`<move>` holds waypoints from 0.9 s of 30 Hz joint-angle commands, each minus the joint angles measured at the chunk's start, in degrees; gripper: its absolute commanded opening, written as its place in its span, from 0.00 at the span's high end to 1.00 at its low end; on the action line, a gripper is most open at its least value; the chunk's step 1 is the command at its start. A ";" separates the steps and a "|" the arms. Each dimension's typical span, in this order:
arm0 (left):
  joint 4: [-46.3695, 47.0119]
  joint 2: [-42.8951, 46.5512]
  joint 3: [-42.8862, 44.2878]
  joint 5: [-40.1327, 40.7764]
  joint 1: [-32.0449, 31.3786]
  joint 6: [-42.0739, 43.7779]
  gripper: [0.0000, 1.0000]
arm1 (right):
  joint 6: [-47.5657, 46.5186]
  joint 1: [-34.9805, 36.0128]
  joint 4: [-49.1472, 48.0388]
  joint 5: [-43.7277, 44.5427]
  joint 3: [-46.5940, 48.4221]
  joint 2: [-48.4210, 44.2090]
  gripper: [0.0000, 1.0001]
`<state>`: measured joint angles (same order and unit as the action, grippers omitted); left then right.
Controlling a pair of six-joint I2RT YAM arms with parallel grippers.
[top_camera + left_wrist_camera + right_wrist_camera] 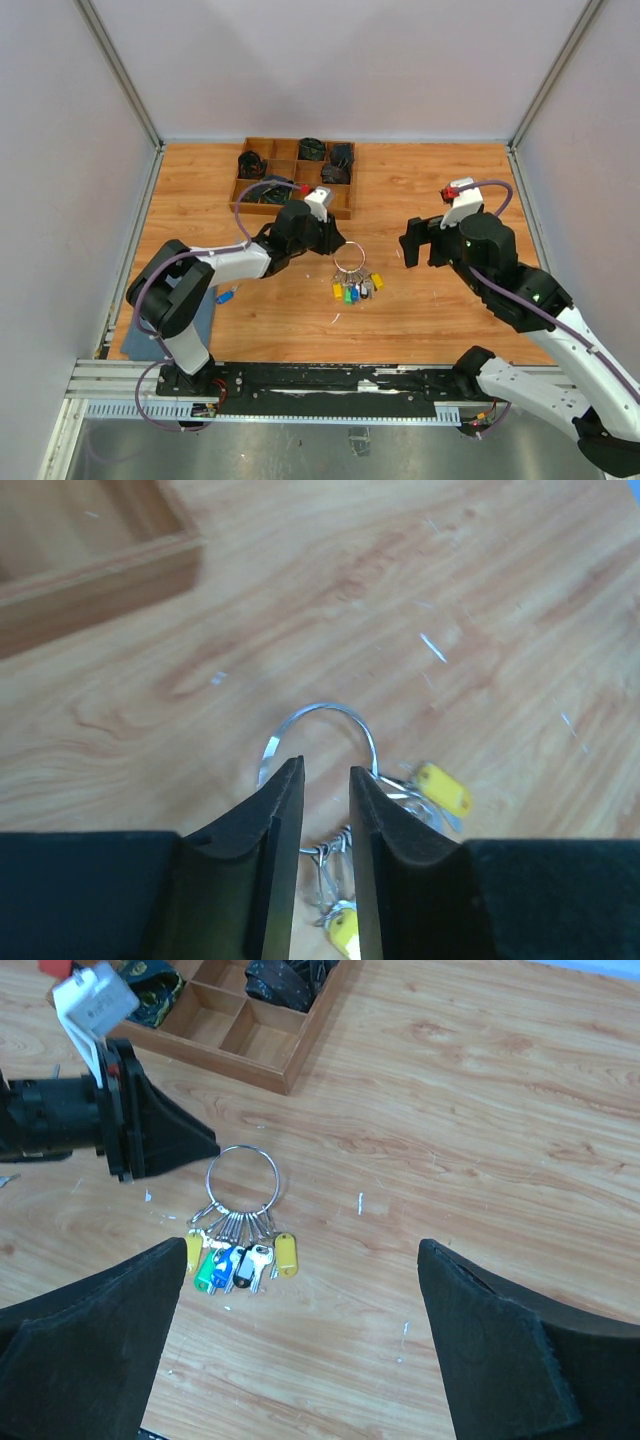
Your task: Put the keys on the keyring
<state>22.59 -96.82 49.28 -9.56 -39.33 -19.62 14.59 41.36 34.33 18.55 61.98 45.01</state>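
The keyring (364, 262) is tilted up on the wooden table, a thin silver wire ring. It also shows in the right wrist view (277, 1178) and the left wrist view (322, 707). Several keys (355, 290) with yellow, green, blue and black heads hang on it in a fan (228, 1260), and a yellow tag (443, 788) hangs with them. My left gripper (338, 240) hovers low at the ring's far-left side, its jaws a narrow gap apart with nothing between them (325, 770). My right gripper (422, 250) is wide open and empty (330, 1290), to the right of the keys.
A wooden compartment tray (345, 212) with dark items stands behind the ring, and its wall shows in the left wrist view (100, 585). A small blue item (227, 295) lies at the left by a blue mat (205, 320). Grey walls enclose the table.
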 commanded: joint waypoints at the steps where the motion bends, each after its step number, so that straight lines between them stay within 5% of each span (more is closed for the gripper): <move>1: -1.08 0.61 2.34 3.87 3.52 1.52 0.68 | 0.15 0.88 2.68 0.14 1.52 1.13 0.02; 8: -7.82 11.60 -0.32 8.10 10.59 1.51 0.49 | -4.65 0.91 -0.34 -1.46 -1.21 1.14 0.01; 14: -16.18 28.99 -2.75 12.40 16.21 3.64 0.18 | -5.99 -0.86 1.54 -0.98 0.24 3.81 0.02; 17: -20.31 35.32 -2.46 12.16 20.41 4.16 0.08 | -4.82 -7.23 1.50 -9.07 1.01 5.48 0.02; 27: -32.09 47.22 -2.03 2.17 37.65 1.28 0.03 | 1.74 -33.89 -3.94 -35.87 -2.46 4.75 0.02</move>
<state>-3.18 -53.17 47.22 -2.24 -6.55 -17.23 12.64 15.64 33.47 -4.54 61.04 51.79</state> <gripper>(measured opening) 0.962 0.984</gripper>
